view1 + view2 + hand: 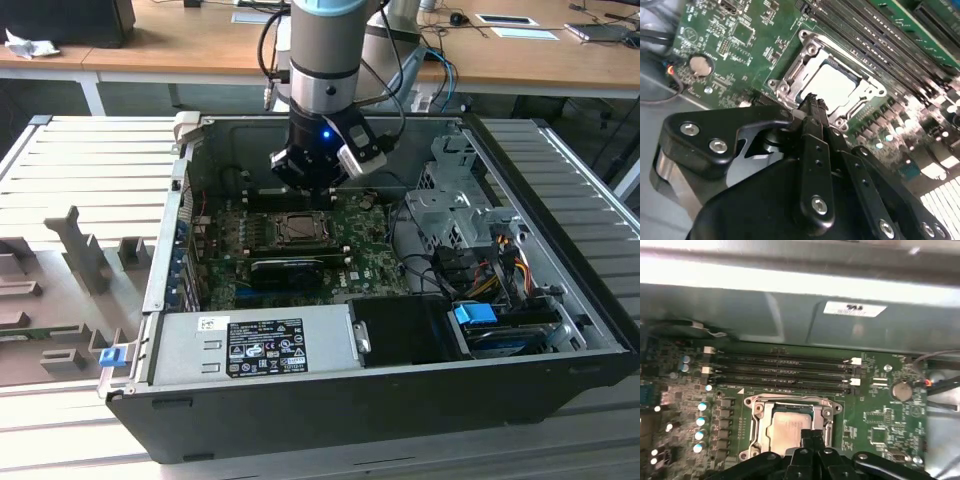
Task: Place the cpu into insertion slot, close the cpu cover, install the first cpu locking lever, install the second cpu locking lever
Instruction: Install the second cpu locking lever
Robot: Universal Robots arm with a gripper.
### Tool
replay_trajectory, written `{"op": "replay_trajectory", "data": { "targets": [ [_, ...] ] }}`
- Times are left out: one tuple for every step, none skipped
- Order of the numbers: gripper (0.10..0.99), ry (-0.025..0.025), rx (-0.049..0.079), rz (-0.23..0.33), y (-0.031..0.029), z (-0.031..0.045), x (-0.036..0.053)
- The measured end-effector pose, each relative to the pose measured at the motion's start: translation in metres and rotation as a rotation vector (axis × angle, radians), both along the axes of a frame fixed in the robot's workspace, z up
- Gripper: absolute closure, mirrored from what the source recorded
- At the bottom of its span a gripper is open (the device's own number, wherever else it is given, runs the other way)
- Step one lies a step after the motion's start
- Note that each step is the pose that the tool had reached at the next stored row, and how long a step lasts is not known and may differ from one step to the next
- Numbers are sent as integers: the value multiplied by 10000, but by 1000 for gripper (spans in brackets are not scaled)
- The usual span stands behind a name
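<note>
The insertion slot sits mid-board in the open computer case. In both wrist views the pale cpu lies inside it. The silver cpu cover lies flat around the chip like a frame. My gripper hangs just above the slot's far side in the exterior view. Its black fingertips are pressed together, shut, at the socket's edge with nothing seen between them. I cannot tell how the locking levers stand.
Long black memory slots run beside the socket, and a coin battery lies on the board. A long black card lies in front of the socket, a grey power supply nearer still. A drive cage and cables are at the exterior view's right.
</note>
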State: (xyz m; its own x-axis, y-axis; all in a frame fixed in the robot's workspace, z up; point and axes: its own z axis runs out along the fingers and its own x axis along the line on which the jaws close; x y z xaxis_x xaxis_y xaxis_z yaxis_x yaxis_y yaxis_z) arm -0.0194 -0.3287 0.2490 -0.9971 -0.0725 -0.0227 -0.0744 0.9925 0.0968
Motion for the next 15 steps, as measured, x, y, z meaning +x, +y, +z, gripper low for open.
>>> {"op": "replay_trajectory", "data": {
  "targets": [
    [980, 0, 2, 1, -18, 4, 0],
    [980, 0, 0, -1, -54, 3, -1],
    [980, 0, 1, 0, -84, 1, -1],
    [980, 3, 0, -1, -116, -1, -1],
    [980, 18, -1, -1, -147, -8, -1],
    [980, 68, 0, -1, -170, -16, -1],
    [980, 146, -1, -1, -193, -26, -1],
    [980, 198, 3, 13, -200, -39, 0],
    [980, 229, 0, 67, -218, -67, -1],
    [980, 231, 3, 102, -254, -95, -3],
    [980, 231, 20, 117, -282, -110, -4],
    [980, 231, 47, 123, -311, -119, -4],
    [980, 231, 85, 126, -339, -124, -4],
    [980, 230, 145, 130, -361, -127, -4],
    [980, 230, 210, 140, -381, -129, -4]
  ]
}}
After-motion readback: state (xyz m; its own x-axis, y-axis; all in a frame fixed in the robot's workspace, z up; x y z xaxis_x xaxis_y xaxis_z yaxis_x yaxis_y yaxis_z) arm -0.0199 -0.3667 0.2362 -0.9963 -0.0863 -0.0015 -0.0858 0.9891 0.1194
